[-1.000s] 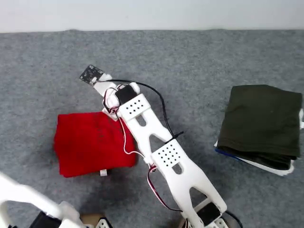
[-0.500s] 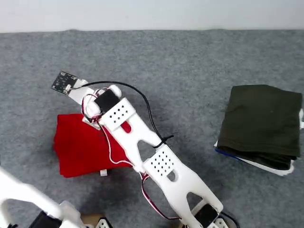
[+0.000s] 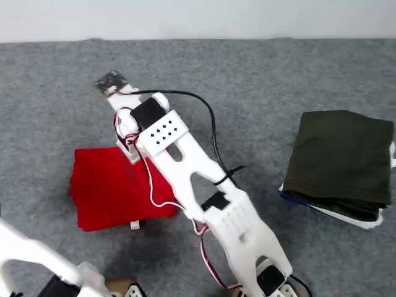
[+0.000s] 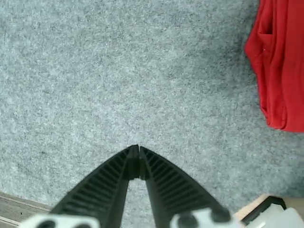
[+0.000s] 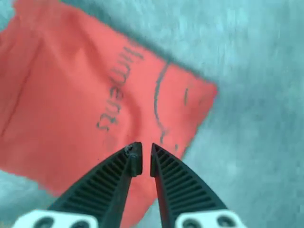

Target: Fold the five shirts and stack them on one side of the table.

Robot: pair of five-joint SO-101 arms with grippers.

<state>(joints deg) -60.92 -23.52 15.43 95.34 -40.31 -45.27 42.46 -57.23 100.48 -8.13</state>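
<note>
High view puts the folded red shirt [image 3: 117, 189] on the grey mat [image 3: 247, 80], well apart from the dark-topped stack [image 3: 340, 161]. My right gripper [image 5: 143, 159] hovers over the red shirt, jaws barely parted and empty. The left gripper [image 4: 138, 152] sits near it, closed on nothing. I reckon stacking comes next: open wide, then pinch every layer.
</note>
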